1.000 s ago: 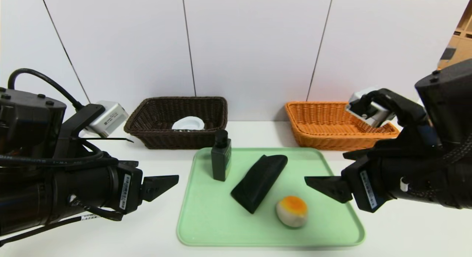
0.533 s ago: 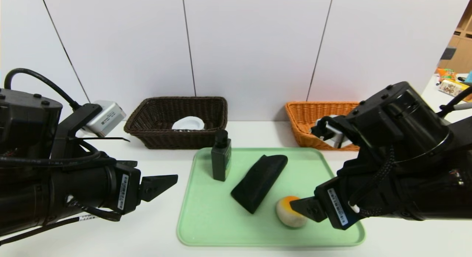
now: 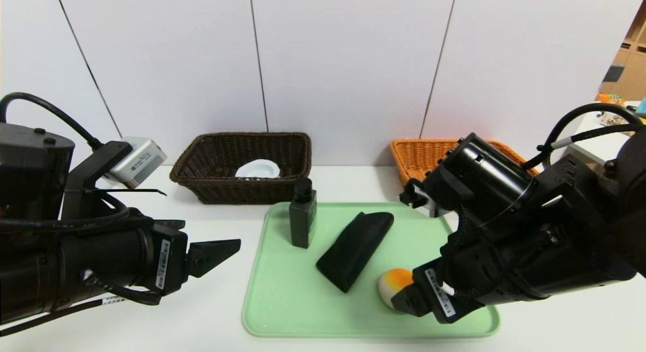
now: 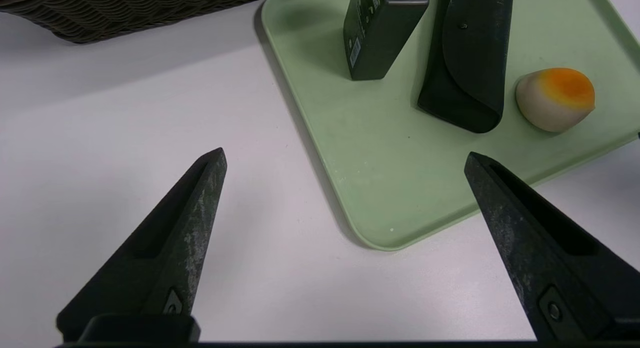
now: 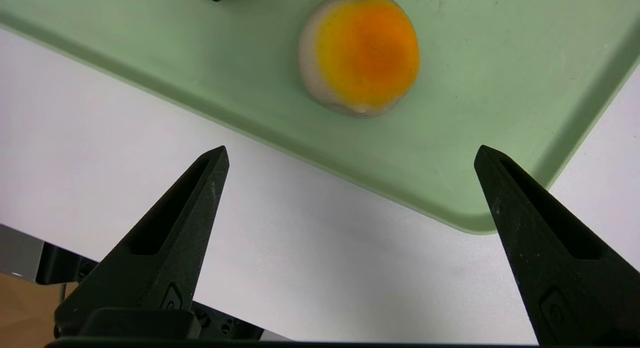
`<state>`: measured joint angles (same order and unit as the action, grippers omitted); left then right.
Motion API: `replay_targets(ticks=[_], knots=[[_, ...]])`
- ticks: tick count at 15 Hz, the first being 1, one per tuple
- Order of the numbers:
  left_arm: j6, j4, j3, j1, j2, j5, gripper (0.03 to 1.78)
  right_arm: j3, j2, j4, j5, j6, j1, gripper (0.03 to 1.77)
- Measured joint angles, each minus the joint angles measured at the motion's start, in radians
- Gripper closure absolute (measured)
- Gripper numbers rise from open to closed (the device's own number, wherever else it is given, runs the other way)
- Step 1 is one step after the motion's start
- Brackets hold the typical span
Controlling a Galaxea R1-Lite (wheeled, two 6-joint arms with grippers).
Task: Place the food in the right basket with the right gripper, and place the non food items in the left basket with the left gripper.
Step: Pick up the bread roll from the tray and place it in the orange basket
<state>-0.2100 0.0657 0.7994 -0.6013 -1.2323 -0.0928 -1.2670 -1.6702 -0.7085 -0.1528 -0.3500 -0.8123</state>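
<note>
At the near right corner of the green tray [image 3: 282,311], the right gripper [image 5: 350,153] hangs over the tray's near edge with its two black fingers [image 5: 170,228] spread wide, nothing between them. The bun [image 3: 391,284] lies just beyond the fingertips, off-white with a yellow-orange top, resting on the tray close to that near right corner; from the head view the gripper's body covers its right side.

The left gripper [image 4: 345,153] hovers over the white table [image 3: 212,321] off the tray's left edge, toward the near side, its fingers [image 4: 175,238] also wide apart and empty.

Further in, the black case lies diagonally across the middle of the tray, its near end just beside the bun without clearly touching it. Beyond that, near the tray's far left corner, the dark green bottle [image 3: 303,218] stands upright with its black cap on top.

Past the tray's far edge, toward the back of the table, the dark brown basket [image 3: 242,165] sits on the left, with the white dish [image 3: 257,168] inside it. The orange basket [image 3: 429,155] sits at the back right, partly hidden behind the right arm.
</note>
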Motion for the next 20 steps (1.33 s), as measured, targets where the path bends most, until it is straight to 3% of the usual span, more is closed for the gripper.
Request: replay_targets(ticks=[6,20], knots=[[0.002,0.0,-0.005,0.0,0.006,0.0,0.12,0.026,-0.058,0.006,0.063,0.007,0.057,0.1],[0.002,0.0,-0.004,0.0,0.004,-0.001,0.12,0.063,-0.143,0.125,0.059,0.057,0.083,0.1]])
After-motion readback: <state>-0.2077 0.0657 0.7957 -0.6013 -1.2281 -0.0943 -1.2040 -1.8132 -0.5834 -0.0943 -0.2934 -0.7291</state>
